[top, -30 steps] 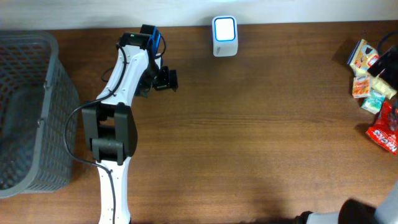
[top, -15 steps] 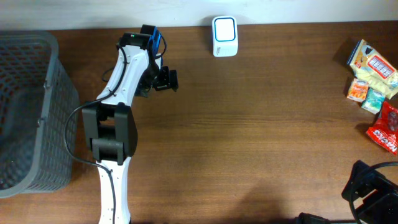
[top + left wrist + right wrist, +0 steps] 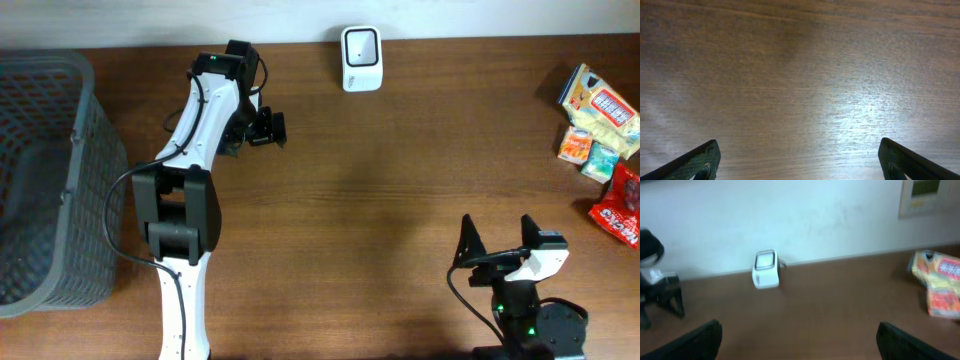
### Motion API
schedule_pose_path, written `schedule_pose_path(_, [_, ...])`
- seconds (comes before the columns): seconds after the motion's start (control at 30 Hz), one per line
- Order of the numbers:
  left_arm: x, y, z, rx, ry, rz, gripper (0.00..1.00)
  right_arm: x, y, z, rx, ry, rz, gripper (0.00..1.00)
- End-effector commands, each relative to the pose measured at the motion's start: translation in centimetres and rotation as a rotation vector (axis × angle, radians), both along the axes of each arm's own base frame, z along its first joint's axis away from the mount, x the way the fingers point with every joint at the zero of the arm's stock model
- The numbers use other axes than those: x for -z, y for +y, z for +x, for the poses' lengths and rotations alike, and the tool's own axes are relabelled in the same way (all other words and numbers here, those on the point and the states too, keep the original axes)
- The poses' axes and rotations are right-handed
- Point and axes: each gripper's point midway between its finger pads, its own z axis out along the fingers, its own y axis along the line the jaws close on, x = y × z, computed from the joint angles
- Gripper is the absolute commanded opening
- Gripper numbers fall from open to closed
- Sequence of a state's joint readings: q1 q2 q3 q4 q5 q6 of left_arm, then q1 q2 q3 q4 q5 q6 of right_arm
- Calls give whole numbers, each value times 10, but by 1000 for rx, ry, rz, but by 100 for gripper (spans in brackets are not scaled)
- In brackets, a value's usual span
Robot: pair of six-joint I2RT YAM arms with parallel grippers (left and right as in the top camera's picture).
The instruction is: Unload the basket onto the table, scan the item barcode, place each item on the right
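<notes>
The right gripper [image 3: 496, 222], on its black-and-white arm, has swung down and left in the overhead view. It sits well to the right of the white box-shaped barcode scanner [image 3: 361, 57] and much nearer the table's front edge, while a second ago it was at the right edge, over the snack packets. The scanner's window, bright blue-white before, has gone dull grey. Far to the scanner's right, the pile of colourful snack packets [image 3: 600, 130] is free of the dark gripper that covered part of it earlier, and the packets seem slightly shifted.
</notes>
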State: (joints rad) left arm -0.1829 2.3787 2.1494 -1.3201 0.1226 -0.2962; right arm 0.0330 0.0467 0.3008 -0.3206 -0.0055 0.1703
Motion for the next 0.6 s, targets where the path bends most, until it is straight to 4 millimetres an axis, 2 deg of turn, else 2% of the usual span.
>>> schedule_pose_path(0.0, [-7, -1, 0, -6, -14, -6, 99, 6, 1, 4, -6, -53, -15, 99])
schedule_pose_path(0.1, [-7, -1, 0, -6, -14, -6, 99, 17, 2, 9, -6, -56, -16, 98])
schedule_pose_path(0.27, [-7, -1, 0, -6, -14, -6, 99, 28, 9, 21, -32, -167, -16, 98])
schedule_pose_path(0.33, [-7, -1, 0, -6, -14, -6, 99, 37, 11, 22, -40, -137, -21, 98])
schedule_pose_path(0.4, [-7, -1, 0, -6, -14, -6, 99, 47, 2, 23, -1, -96, -25, 99])
schedule_pose_path(0.47, [-7, -1, 0, -6, -14, -6, 99, 71, -7, 23, 41, 2, -31, 98])
schedule_pose_path(0.57, [-7, -1, 0, -6, -14, -6, 99, 73, -8, 22, 45, 10, -47, 98])
